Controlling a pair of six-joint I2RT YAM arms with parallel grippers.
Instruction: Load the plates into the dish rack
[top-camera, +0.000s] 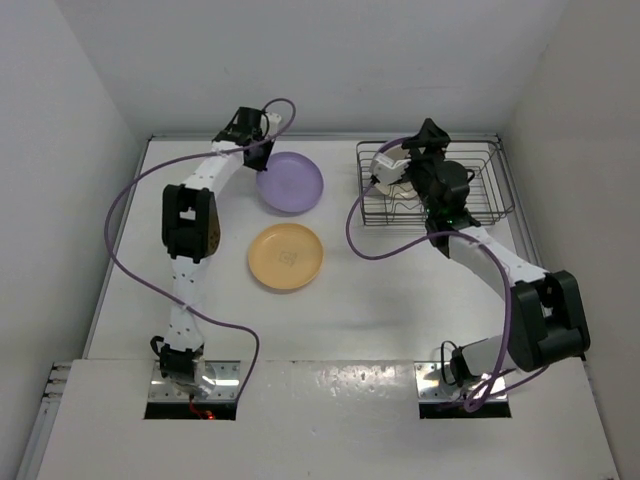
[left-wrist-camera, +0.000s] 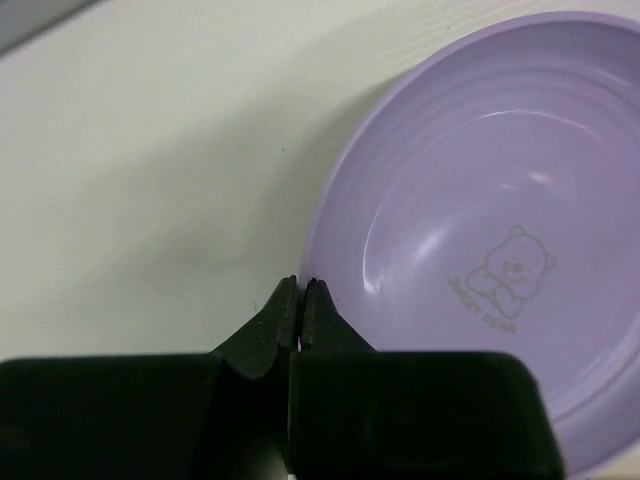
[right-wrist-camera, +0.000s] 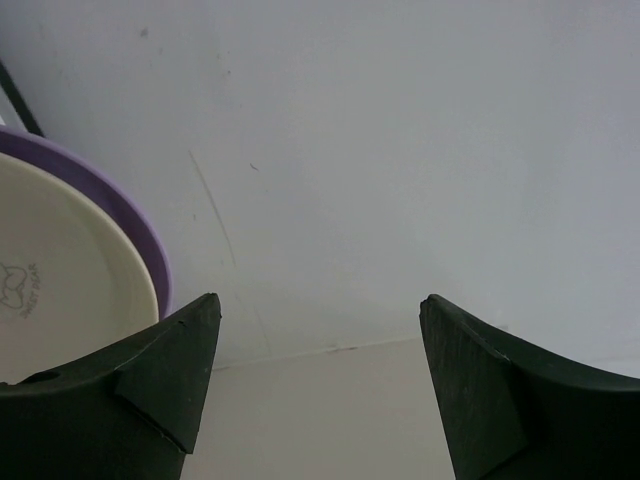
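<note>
Left gripper (left-wrist-camera: 301, 286) was pressed shut right at the purple plate's (left-wrist-camera: 480, 250) left edge, the plate lying to its right; right gripper (right-wrist-camera: 318, 310) gaped open at the dish rack (top-camera: 490, 205).

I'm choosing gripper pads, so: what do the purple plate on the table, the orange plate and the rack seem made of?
The purple plate: likely plastic, smooth and glossy, with soft highlights and a printed bear in its well. The orange plate: probably the same plastic; uniform colour, faint centre mark. The dish rack: thin silver wire, apparently metal, see-through grid with a dull shine.
</note>
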